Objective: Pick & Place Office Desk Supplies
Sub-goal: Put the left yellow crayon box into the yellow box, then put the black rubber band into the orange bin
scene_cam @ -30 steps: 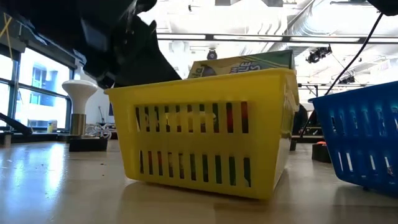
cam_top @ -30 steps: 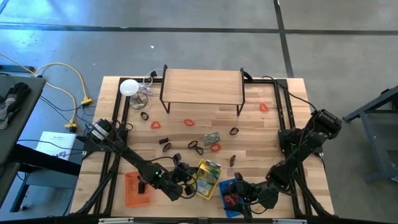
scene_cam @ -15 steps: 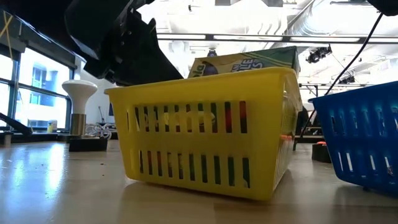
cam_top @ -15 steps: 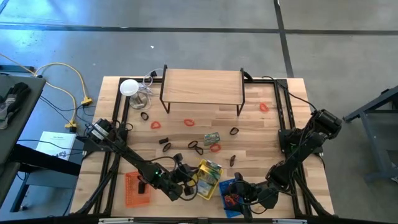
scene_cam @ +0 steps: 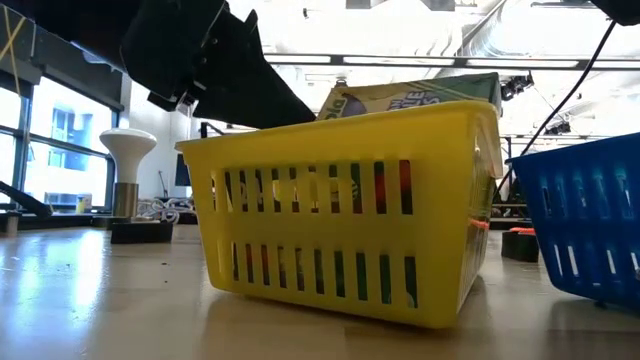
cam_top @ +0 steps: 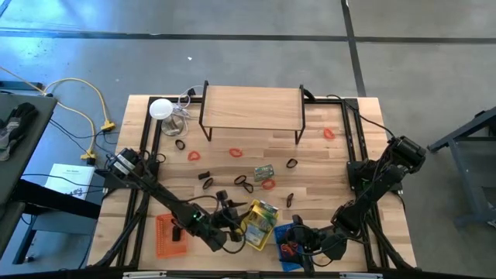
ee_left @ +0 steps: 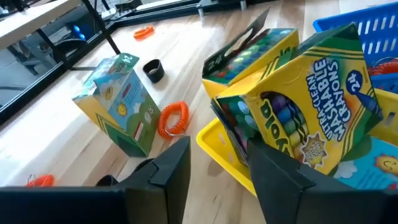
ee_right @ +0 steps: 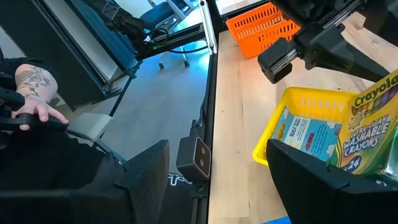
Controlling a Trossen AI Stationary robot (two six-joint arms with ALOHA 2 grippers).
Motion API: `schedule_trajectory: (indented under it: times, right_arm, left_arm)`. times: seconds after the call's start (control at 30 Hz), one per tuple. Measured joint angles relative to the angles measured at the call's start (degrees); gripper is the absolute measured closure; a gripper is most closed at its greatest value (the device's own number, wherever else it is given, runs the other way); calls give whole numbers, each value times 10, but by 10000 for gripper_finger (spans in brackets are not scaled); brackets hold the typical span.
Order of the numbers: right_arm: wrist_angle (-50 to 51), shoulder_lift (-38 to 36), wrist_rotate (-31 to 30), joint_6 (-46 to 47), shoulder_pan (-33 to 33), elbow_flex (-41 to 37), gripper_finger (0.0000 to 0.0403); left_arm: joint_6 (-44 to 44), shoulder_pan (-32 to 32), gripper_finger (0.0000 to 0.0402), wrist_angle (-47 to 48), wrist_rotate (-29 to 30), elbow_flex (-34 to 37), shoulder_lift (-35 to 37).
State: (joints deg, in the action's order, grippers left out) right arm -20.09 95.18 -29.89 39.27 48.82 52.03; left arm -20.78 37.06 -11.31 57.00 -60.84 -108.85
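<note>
Left pincer (ee_left: 214,168), fingers apart, reaches low beside the yellow basket (cam_top: 258,222) holding crayon boxes (ee_left: 311,106).

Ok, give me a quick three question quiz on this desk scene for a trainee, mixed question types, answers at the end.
1. True or false: the crayon boxes stand in the orange basket.
2. Multiple choice: where is the left gripper? A, over the wooden shelf. B, at the rim of the yellow basket, fingers apart. C, inside the blue basket.
3. Fill in: the loose green-and-yellow box on the table lies next to an orange ____.

Key: 1 false, they stand in the yellow basket. 2 B. 3 coil.
</note>
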Motion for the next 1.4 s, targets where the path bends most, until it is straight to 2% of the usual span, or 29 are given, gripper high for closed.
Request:
schedule_trajectory:
  times: [0.53, 0.67, 0.8, 0.9, 1.0, 1.17, 1.27, 1.4]
  right_arm:
    - [0, 0, 0, 0, 0, 0, 147]
    - [0, 0, 0, 0, 0, 0, 147]
    - [1, 0, 0, 0, 0, 0, 147]
    - [1, 0, 0, -1, 0, 0, 147]
    - [1, 0, 0, -2, 0, 0, 147]
    - [2, 0, 0, -2, 0, 0, 147]
    - [2, 0, 0, -2, 0, 0, 147]
    - [2, 0, 0, -2, 0, 0, 147]
  left_arm:
    - [-2, 0, 247, 17, -9, 0, 0]
    - [24, 2, 247, 27, -10, 0, 10]
    - [59, -2, 247, 33, -48, -1, 32]
    - [59, -10, 247, 52, -90, -1, 45]
    - [59, -17, 247, 84, -107, -1, 57]
    - [19, -30, 247, 100, -190, -1, 67]
    - [21, -31, 247, 108, -195, 0, 70]
    - [68, -23, 247, 156, -185, 0, 105]
